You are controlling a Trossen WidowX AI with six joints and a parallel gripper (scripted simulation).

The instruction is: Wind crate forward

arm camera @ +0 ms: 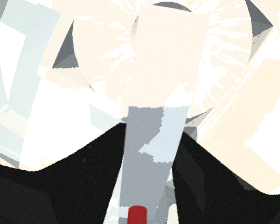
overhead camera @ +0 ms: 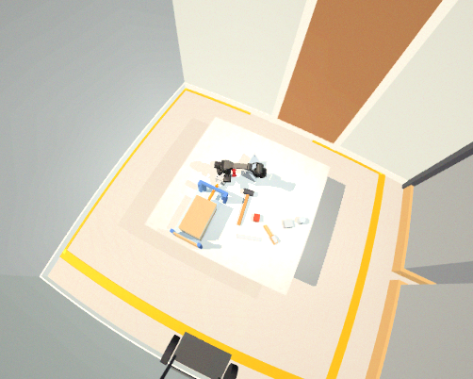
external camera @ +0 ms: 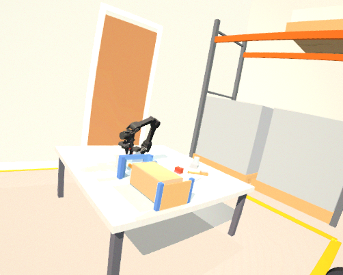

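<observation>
Black gripper (overhead camera: 226, 178) (external camera: 129, 150) (arm camera: 149, 133) clenched on the grey winch handle (arm camera: 150, 145), the handle between its fingers; long axis running up the wrist view, leaning slightly right — red end (arm camera: 137, 215) nearest the camera, pale end pointing away; exact tilt unclear.

You won't find any writing you can read here: no words, brands, numbers or signs show on the table (overhead camera: 276, 278) (external camera: 91, 188), on the things lying on it, or on the walls, door and shelving around it. Up close in the wrist view, you get no legible marks either.
</observation>
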